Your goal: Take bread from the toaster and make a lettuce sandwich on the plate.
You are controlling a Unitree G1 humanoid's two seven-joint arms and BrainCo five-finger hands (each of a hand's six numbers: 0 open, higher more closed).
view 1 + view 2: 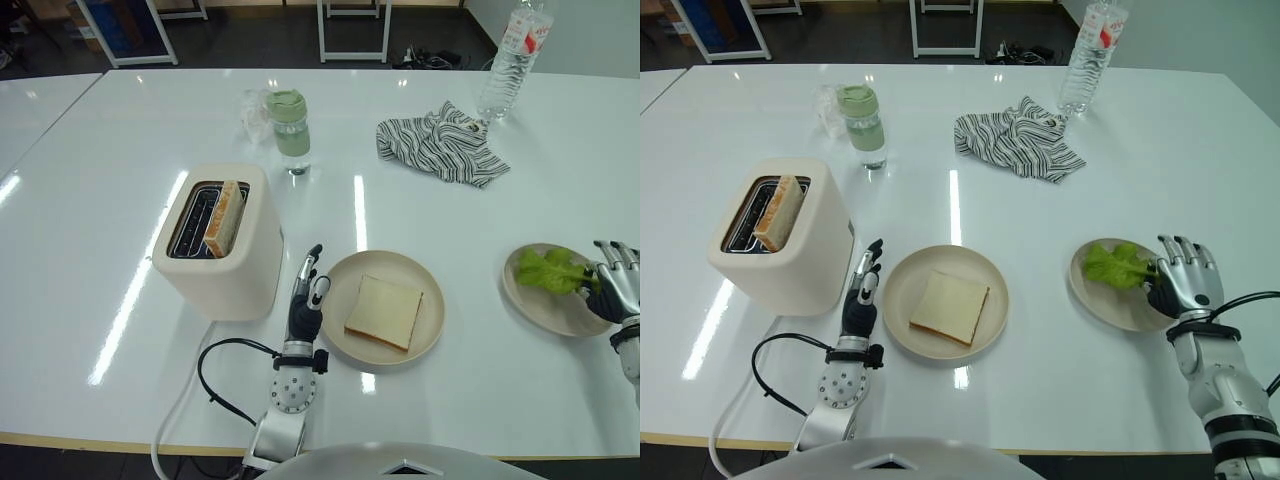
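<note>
Toaster [790,262] and bread plate [940,258] closely flank the released left hand [861,298]; right hand [1185,280], uncurled, perhaps touches lettuce [1118,265].

Narrow gap between toaster [235,270] and bread plate [380,262] is filled by the left hand [305,300]; bare table [470,290] toward the lettuce plate [550,312] leaves a wide lane, with tumbler [290,125], cloth [440,148] and bottle [510,65] well behind.

Bright, seemingly overhead light, streaked glare on table [120,310]
</note>
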